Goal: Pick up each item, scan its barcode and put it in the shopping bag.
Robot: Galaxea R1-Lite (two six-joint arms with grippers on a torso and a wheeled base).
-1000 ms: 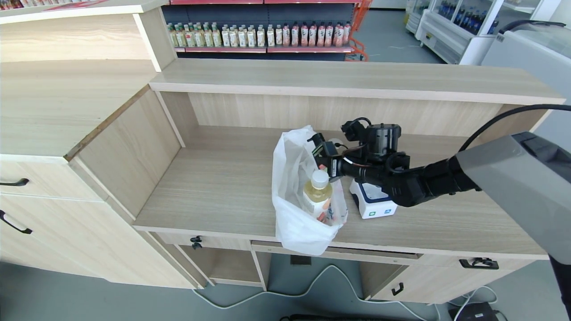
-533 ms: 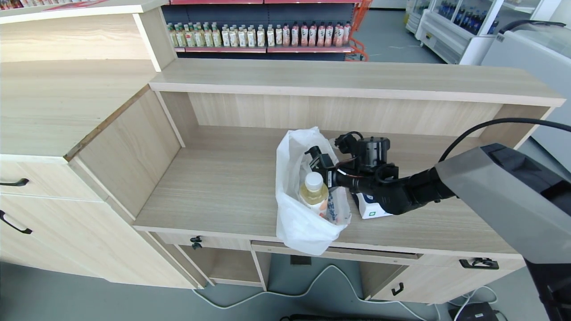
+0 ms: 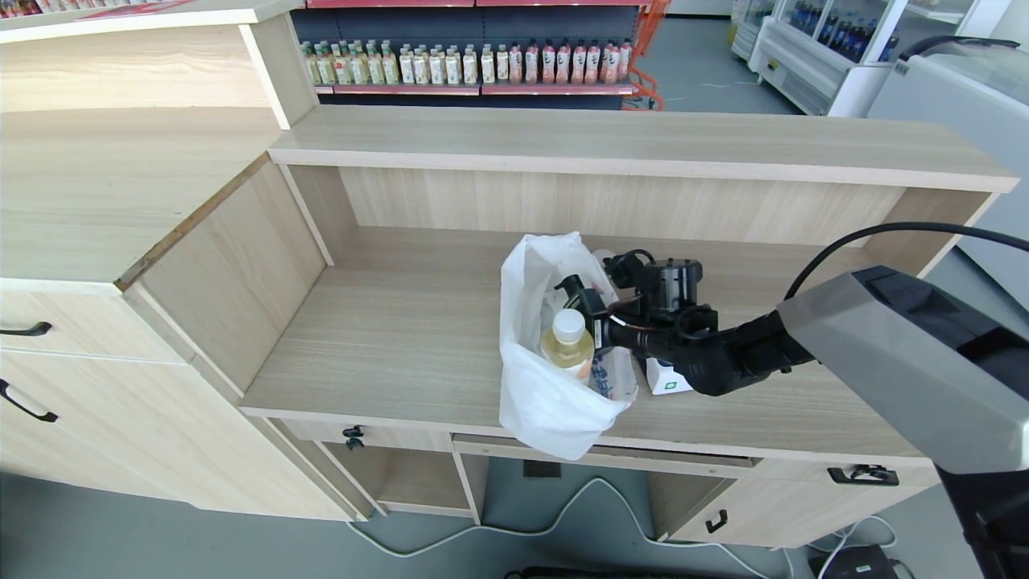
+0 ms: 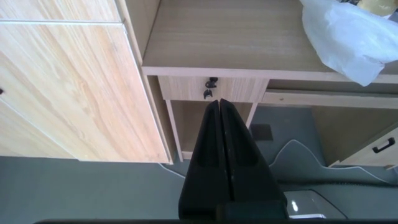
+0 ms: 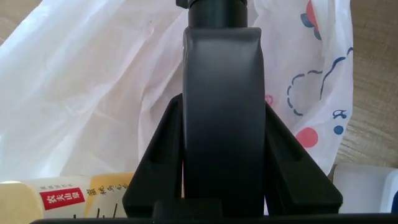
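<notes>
A white shopping bag (image 3: 539,394) stands on the wooden counter (image 3: 386,338) near its front edge. In it a tea bottle (image 3: 568,344) with a white cap stands upright. My right gripper (image 3: 580,299) sits in the bag's mouth just behind that bottle, shut on a black bottle-shaped item (image 5: 224,74). The bag's plastic (image 5: 93,93) wraps around the item, and the tea bottle's label (image 5: 62,196) lies close beside it. My left gripper (image 4: 219,109) is held well above counter height, shut with nothing in it. The bag (image 4: 348,37) hangs over the counter edge, lower than it and to its right.
A white scanner box (image 3: 666,376) sits just right of the bag, partly under my right arm. The counter has a raised back ledge (image 3: 627,145) and a side wall (image 3: 241,265) on the left. Cables (image 3: 579,498) lie on the floor below.
My right gripper has moved down and a little left, deeper into the bag with the black item. The tea bottle and the bag's mouth have shifted slightly.
</notes>
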